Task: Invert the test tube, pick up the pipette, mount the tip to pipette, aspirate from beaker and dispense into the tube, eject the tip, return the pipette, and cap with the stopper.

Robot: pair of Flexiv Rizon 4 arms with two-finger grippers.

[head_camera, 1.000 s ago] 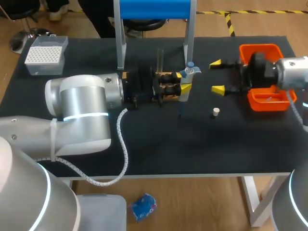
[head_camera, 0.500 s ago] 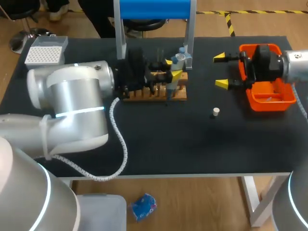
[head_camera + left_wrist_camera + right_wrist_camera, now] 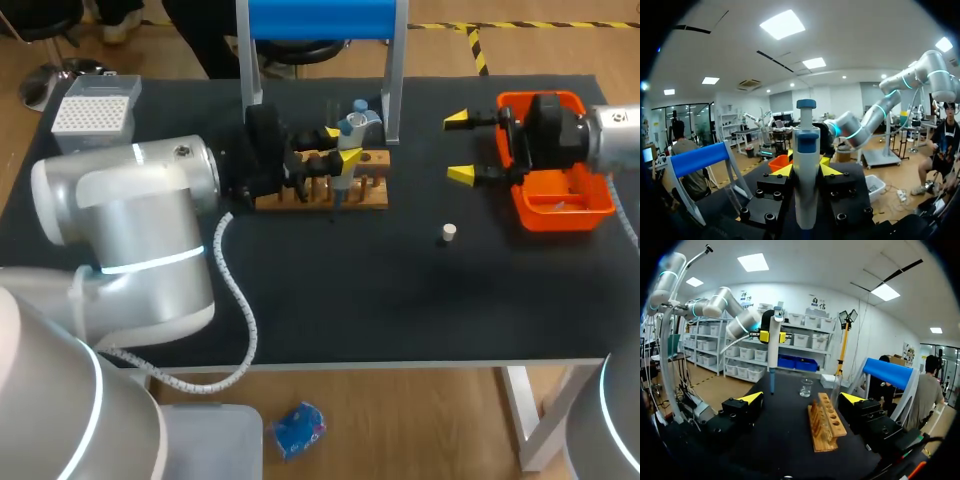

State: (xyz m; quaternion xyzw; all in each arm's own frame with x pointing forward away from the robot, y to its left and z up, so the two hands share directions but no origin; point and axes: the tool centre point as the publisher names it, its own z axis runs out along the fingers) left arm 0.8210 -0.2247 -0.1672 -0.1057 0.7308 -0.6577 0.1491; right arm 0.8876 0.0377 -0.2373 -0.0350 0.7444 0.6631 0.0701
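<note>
The black counter (image 3: 420, 300) carries a wooden rack (image 3: 320, 193) in the upper middle of the frame, standing in front of a blue-topped stand (image 3: 320, 18). A white tip box (image 3: 95, 112) sits at the upper left and an orange tray (image 3: 560, 205) at the upper right. A small white stopper (image 3: 449, 232) stands alone on the bare cloth, right of centre, well apart from the rack and the tray.

The left arm comes in from the left. Its end effector (image 3: 343, 150) is clamped on the pipette (image 3: 358, 120), which hangs upright over the right part of the rack. From the left wrist, the pipette's white body with its blue cap (image 3: 806, 165) fills the gap of the end effector (image 3: 806, 170), both fingers pressing it from the sides.

The right end effector (image 3: 458, 148) hovers just left of the orange tray, its fingers spread wide with nothing between them. From the right wrist, ahead of that wide end effector (image 3: 801, 399), lie the rack (image 3: 826, 427), a glass beaker (image 3: 806, 387) beyond it, and a clear test tube (image 3: 835, 388) upright at the rack.
</note>
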